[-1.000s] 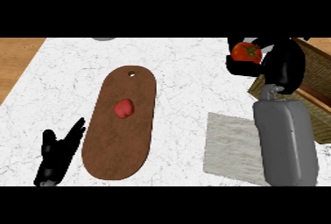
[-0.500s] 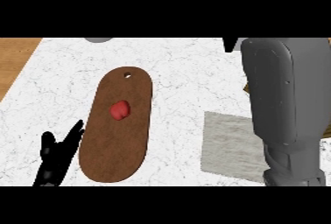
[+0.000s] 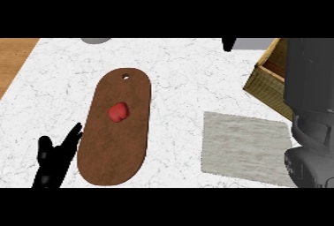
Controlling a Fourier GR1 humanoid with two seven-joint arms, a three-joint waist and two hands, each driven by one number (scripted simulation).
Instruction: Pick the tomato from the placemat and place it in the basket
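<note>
No tomato shows in this view. The grey placemat (image 3: 244,148) lies at the lower right with nothing on it. The woven basket (image 3: 266,77) stands at the right edge, mostly hidden behind my grey right forearm (image 3: 316,110), which fills the right side of the view. My right hand (image 3: 228,43) is out of view, so what it holds is hidden. My left hand (image 3: 55,156) rests open at the lower left, beside the board's near end.
A long brown cutting board (image 3: 114,145) lies left of centre with a small red food item (image 3: 118,111) on it. A grey round object (image 3: 96,40) peeks in at the top edge. Wood flooring (image 3: 13,57) shows beyond the counter's left edge.
A second ago my right hand held the tomato over the basket at the top right. The right forearm has since swung up close and hides hand, tomato and most of the basket.
</note>
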